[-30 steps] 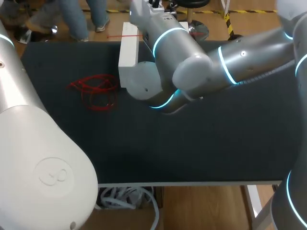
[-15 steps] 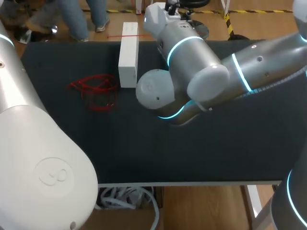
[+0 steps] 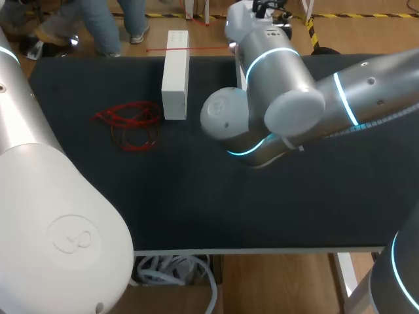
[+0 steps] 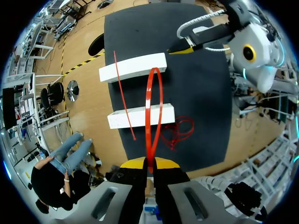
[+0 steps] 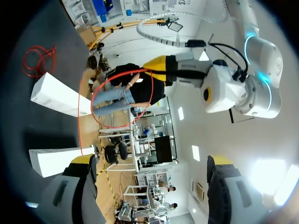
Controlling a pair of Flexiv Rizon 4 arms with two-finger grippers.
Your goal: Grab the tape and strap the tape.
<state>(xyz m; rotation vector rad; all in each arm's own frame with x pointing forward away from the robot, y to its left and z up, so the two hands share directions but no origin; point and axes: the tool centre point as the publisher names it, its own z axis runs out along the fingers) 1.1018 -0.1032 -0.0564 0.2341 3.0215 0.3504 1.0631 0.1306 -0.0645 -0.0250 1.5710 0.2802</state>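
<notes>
1. The right arm (image 3: 281, 111) hangs big over the middle of the tabletop (image 3: 196, 209), blocking the way to the far edge.
2. A white block (image 3: 175, 75) and a second white block (image 4: 133, 67) lie near the far edge, with a gap between them.
3. A red tape pile (image 3: 129, 124) lies beside the first block.
4. The near edge is open.

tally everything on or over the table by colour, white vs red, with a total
white blocks: 2
red tape loop, held in the left gripper: 1
loose red tape strip lying across the blocks: 1
tangled red tape pile: 1
total: 5 (2 white, 3 red)
</notes>
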